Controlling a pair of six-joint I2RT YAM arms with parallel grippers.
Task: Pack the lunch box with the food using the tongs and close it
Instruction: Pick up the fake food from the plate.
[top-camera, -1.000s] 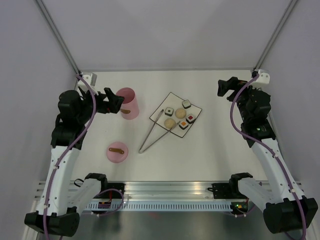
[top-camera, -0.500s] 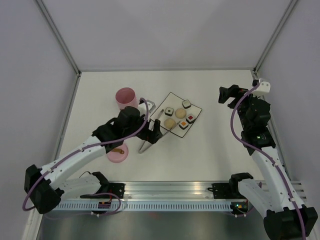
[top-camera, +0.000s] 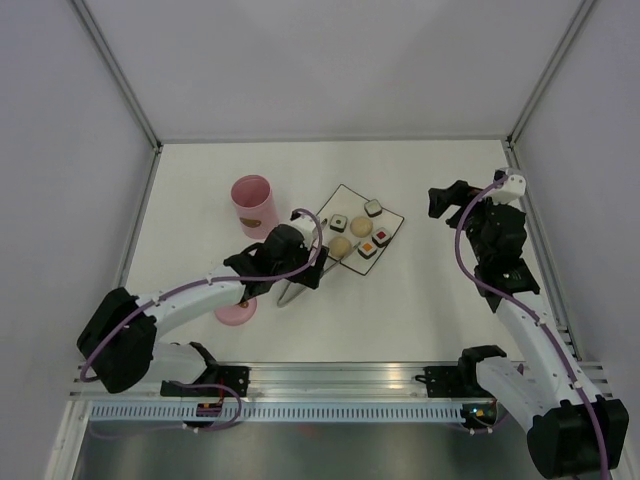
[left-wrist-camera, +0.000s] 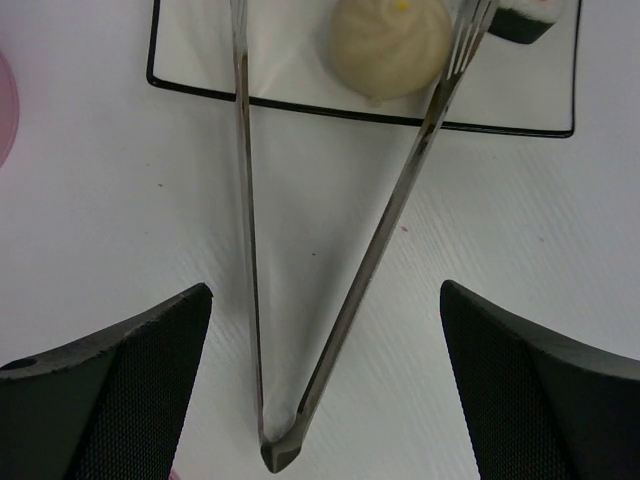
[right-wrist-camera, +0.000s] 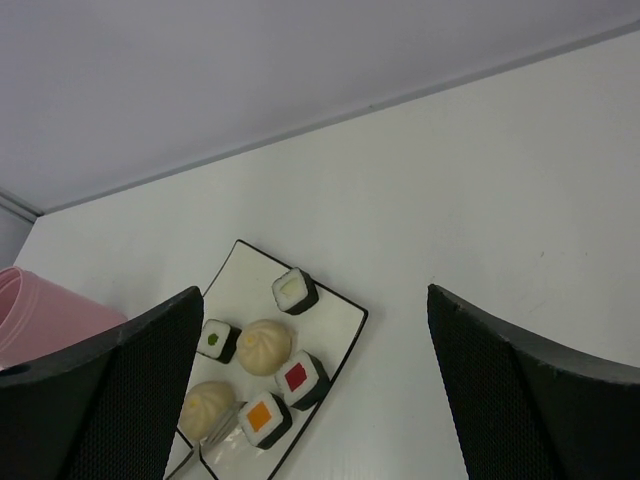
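Tongs, long silvery metal V (left-wrist-camera: 245, 200): one pair, flat on the table right under the left gripper (left-wrist-camera: 325, 290), between its fully spread fingers, not gripped. Hinge points toward the wrist, tips ahead over the rim of the square white plate (left-wrist-camera: 290, 50). On the plate: four dark-wrapped sushi rolls (right-wrist-camera: 300, 377), two beige balls (left-wrist-camera: 392, 45). One pink cylindrical lunch box (top-camera: 253, 205) sits ahead-left. Right gripper (right-wrist-camera: 312, 292) is wide open, empty.

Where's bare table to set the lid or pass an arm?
Free: the far strip of table behind the lunch box and plate; the near-right patch between plate and right arm. Crowded: lunch box, lid, tongs and left arm bunch together.
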